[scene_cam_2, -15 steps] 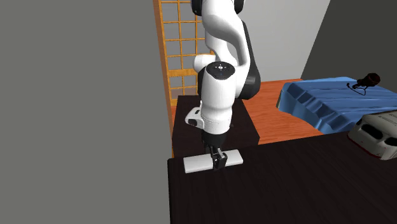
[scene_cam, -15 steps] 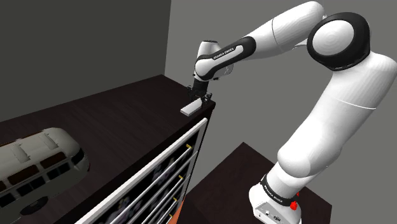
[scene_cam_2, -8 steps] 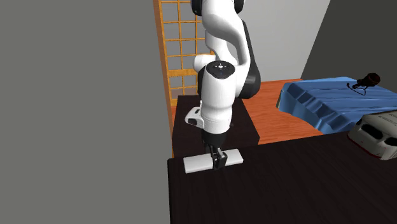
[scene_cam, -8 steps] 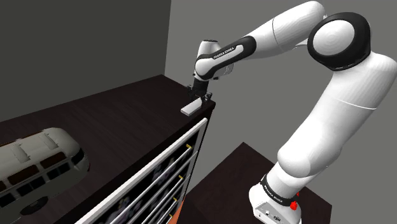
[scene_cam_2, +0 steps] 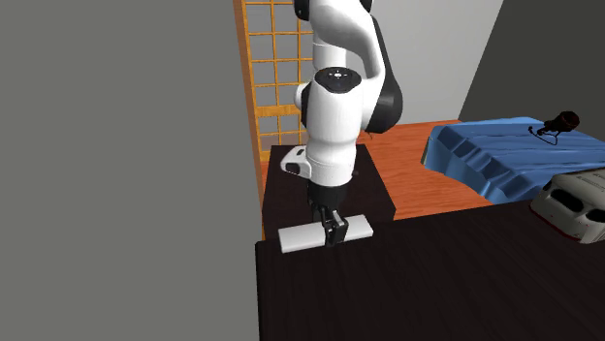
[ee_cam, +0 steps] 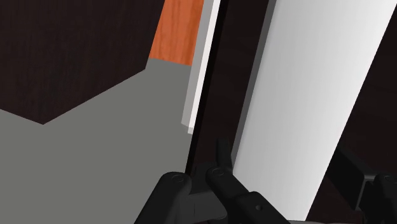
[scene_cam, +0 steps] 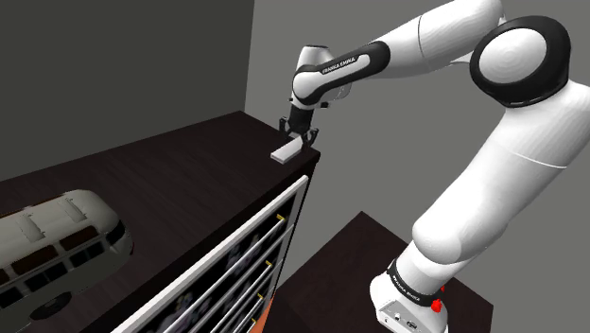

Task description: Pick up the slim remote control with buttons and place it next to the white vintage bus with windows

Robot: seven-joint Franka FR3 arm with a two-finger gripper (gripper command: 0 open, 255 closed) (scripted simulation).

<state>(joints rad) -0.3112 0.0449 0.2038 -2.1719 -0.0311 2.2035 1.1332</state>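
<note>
Light is soft and even in all three views, dim rather than bright. In the shoulder view the wall at the left is a darker grey than the one behind the arm, which is brightest on its upper faces and shades to grey underneath. The cabinet top reads nearly black with little surface detail. In the wrist view the remote shades from grey along one long side to near white along the other. Edges are crisp and straight out to the borders

Part of the bus beyond the shoulder view's left edge
</note>
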